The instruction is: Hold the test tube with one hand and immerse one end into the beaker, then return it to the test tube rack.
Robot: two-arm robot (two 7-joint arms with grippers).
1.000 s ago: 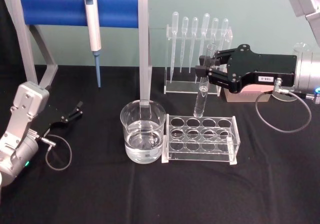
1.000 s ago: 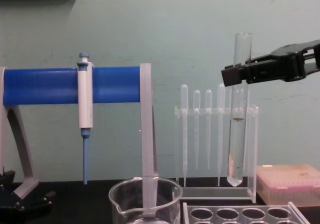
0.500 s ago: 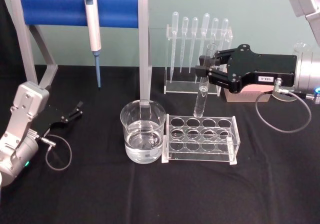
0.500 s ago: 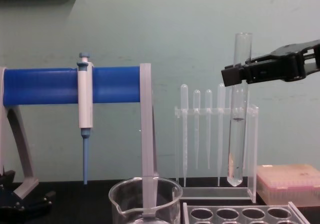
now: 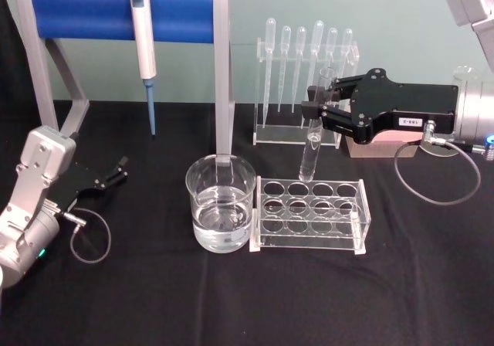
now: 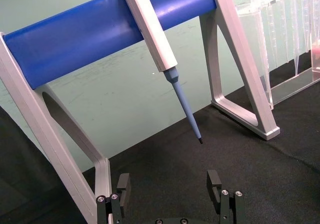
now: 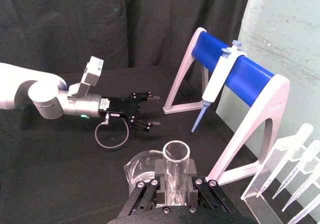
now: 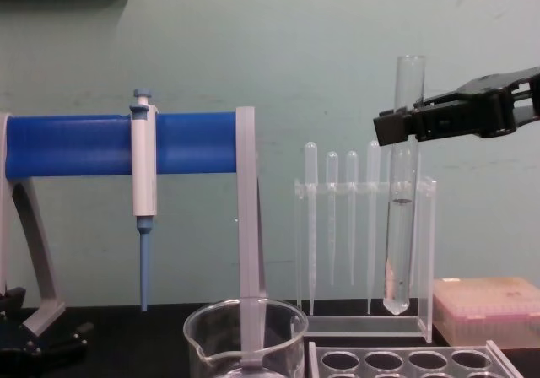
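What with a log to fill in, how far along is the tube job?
Done: test tube picked up. In hand: the right gripper holds it upright above the rack. Left: racking it; whether it already dipped in the beaker I cannot tell. The left gripper idles open, far left.

**Chest view.** The bottom edge cuts off the wide clear glass beaker [image 8: 283, 344] just below its rim, and the clear plastic rack with round holes [image 8: 407, 361] below its top plate. The right edge cuts the black two-fingered right pincer [image 8: 395, 127] short of its wrist. Its fingers cover a band of the long clear glass test tube [image 8: 401, 226].

**Head view.** The pale pink box [image 5: 378, 149], toward the back right of the black desk [image 5: 231, 300], lies mostly behind that pincer.

**Left wrist view.** The bottom edge cuts the black left pincer [image 6: 169, 179] at its finger bases. The top edge cuts the white-and-blue micropipette [image 6: 150, 29].
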